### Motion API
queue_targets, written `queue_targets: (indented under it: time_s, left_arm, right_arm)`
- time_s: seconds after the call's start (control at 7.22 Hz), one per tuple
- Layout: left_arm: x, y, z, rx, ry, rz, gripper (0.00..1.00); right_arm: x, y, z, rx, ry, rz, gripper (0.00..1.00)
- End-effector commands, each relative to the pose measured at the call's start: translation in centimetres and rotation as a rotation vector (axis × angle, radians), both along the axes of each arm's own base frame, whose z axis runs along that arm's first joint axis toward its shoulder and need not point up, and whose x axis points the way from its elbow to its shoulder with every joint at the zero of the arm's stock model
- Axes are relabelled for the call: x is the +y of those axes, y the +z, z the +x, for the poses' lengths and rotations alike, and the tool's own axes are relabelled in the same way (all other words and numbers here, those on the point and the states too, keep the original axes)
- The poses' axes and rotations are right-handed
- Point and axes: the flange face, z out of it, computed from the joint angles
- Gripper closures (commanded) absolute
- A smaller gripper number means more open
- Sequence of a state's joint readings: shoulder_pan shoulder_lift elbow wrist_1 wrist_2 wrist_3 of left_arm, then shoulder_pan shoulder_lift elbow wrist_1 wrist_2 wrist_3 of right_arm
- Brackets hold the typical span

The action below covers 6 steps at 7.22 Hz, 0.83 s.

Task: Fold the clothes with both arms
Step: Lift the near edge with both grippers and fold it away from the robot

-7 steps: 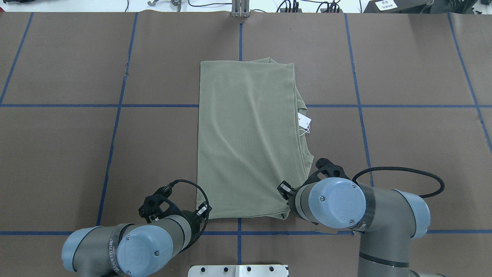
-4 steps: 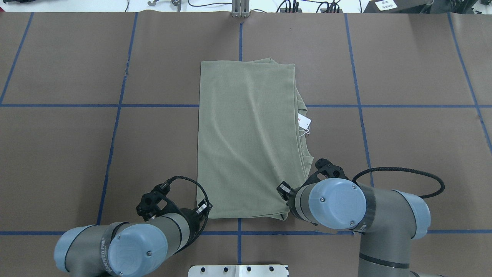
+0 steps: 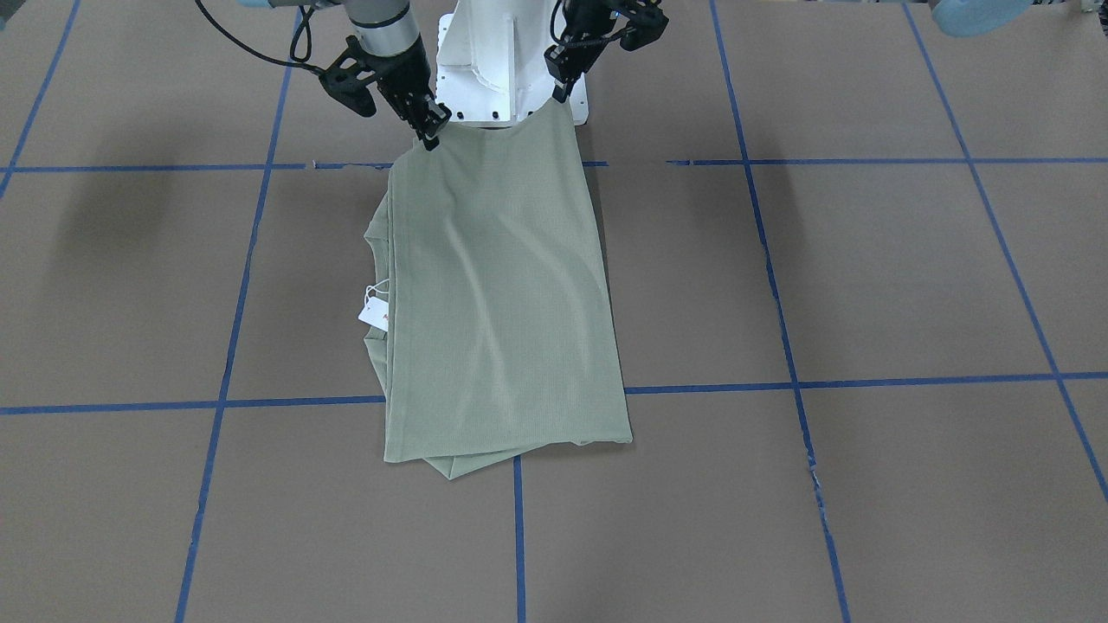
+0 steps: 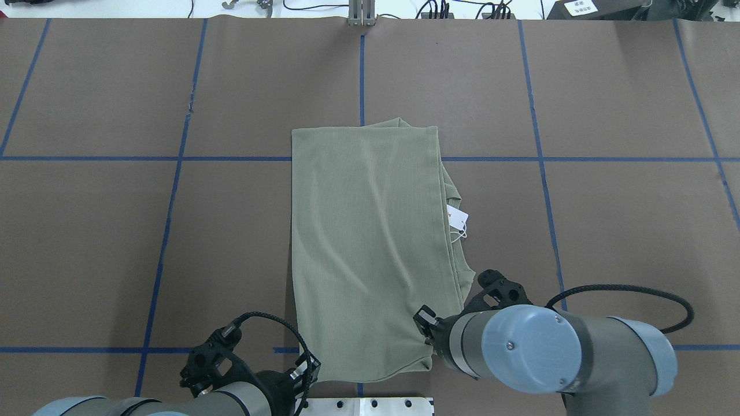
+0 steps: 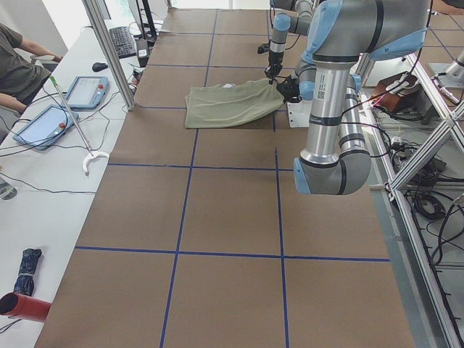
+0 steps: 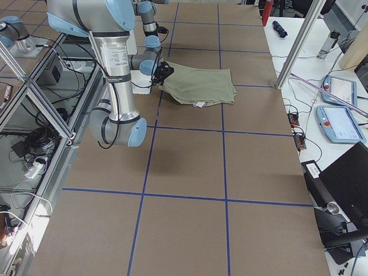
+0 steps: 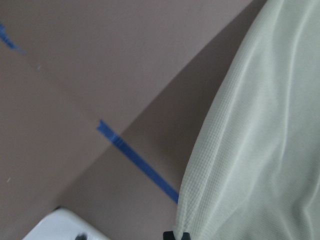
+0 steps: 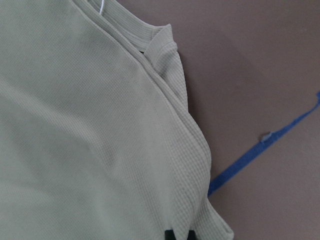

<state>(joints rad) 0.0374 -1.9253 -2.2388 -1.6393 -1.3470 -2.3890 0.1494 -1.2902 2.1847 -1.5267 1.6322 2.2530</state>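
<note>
Shirt (image 4: 364, 248) lies folded into a long panel at table (image 4: 607, 202) centre. Far end is flat; near end is held off the surface close to the white base (image 3: 493, 61). L gripper (image 3: 561, 93) is closed on one near corner, R gripper (image 3: 430, 131) closed on the other. The edge between them hangs nearly taut.

Risks, judged from this state:
1. Grip loss. Each pinch takes only a corner tip, per wrist views. Knit stretches, so a fast lift or uneven pull may slip one corner out → fold collapses.
2. Skew. If one arm leads, the panel twists and edges land misaligned.
3. Drag. Far end rests on table by friction only; carrying fwd too low pushes the whole shirt instead of folding it.
4. Loose layers at R side, w/ hang tag (image 4: 458, 218) sticking out, may spill or catch.
</note>
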Motion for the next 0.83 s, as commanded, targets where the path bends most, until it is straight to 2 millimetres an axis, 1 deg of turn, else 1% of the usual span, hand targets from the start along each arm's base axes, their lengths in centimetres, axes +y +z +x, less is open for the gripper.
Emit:
queue_targets:
  time_s: [0.0, 0.14, 0.28, 0.42, 0.55, 0.69]
  left_arm:
    - [-0.4, -2.9, -3.6, 0.069, -0.019, -0.027, 1.0]
    - [-3.8, -3.3, -4.4, 0.072, -0.083, -0.011, 1.0]
    - [-8.4, -5.5, -6.1, 0.08, -0.128, 0.113, 1.0]
    - [-12.6, -5.4, -7.6, 0.039, -0.157, 0.187, 1.0]
    - [-17.5, -4.0, -7.1, -0.028, -0.183, 0.194, 1.0]
    - [-22.4, -3.0, -5.9, -0.075, -0.218, 0.253, 1.0]
  right_arm:
    - [1.2, -2.5, 4.5, -0.083, 0.026, -0.03, 1.0]
    - [-1.5, -3.4, 5.3, -0.102, 0.088, -0.024, 1.0]
    - [-5.7, -4.1, 6.0, -0.11, 0.168, -0.008, 1.0]
    - [-9.4, -4.8, 4.7, -0.103, 0.227, -0.003, 1.0]
    - [-13.1, -5.0, 3.6, -0.078, 0.27, 0.011, 1.0]
    - [-15.8, -3.8, 3.6, -0.034, 0.28, 0.052, 1.0]
